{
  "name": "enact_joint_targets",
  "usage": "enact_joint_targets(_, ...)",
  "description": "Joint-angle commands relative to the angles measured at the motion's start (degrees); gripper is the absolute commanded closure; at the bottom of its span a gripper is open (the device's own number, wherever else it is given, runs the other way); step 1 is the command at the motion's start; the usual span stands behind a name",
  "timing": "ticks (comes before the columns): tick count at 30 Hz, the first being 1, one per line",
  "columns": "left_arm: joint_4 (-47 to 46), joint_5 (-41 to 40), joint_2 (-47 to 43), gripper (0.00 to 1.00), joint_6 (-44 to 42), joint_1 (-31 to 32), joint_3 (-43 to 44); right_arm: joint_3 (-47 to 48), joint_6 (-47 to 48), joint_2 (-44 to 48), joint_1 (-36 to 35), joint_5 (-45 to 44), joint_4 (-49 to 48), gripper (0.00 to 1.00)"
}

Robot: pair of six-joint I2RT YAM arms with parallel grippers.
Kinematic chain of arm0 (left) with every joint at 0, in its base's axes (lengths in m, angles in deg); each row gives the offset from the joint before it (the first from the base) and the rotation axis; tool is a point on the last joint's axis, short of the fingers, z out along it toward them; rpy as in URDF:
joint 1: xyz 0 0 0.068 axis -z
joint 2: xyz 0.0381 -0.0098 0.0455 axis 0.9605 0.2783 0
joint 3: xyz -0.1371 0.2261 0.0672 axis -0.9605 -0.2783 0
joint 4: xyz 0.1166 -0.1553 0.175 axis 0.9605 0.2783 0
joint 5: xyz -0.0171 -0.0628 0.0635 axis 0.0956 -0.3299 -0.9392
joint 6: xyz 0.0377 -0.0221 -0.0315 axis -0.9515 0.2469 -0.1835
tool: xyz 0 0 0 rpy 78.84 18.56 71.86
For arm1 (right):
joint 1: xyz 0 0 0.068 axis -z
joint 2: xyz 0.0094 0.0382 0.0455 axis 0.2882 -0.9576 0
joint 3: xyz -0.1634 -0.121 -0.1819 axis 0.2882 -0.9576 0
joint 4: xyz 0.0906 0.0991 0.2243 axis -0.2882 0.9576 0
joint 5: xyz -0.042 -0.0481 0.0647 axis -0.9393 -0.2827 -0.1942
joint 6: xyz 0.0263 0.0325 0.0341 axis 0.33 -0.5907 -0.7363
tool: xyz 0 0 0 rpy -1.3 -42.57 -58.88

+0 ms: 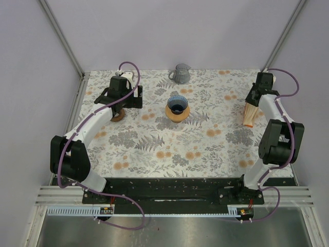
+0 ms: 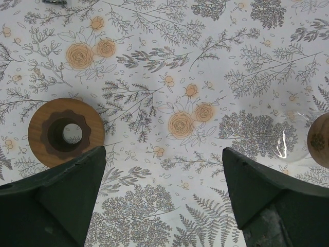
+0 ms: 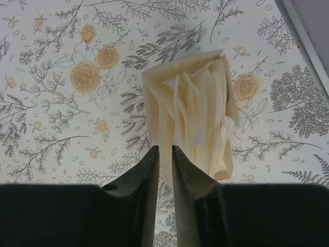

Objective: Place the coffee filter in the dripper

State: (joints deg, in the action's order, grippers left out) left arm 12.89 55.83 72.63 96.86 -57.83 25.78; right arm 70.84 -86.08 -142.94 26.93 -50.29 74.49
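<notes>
Room is tight at the 3 o'clock edge of the table (image 1: 154,149): the coffee filter stack (image 3: 190,113) lies near the wall rail (image 3: 303,36). Bare cloth runs from there to the dripper (image 1: 177,109), mid-table and well apart. Right gripper (image 3: 164,152) points down at the stack's near edge, claws nearly together w/ a thin slit; can't tell if paper's pinched. Left gripper (image 2: 163,152), claws wide apart, hovers by a wooden ring (image 2: 66,133) at 9 o'clock.
</notes>
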Motion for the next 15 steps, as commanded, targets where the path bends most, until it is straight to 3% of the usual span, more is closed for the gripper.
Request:
enact_joint_targets(1, -2.24, 1.16, -1.33, 0.01, 0.74, -0.45, -0.12, 2.94, 1.78, 2.09, -0.15, -2.67, -0.27, 0.76)
enact_joint_targets(15, -1.54, 1.61, -0.8, 0.01, 1.26, -0.8, 0.76, 4.08, 4.86, 0.87, -0.15, -2.77, 0.17, 0.73)
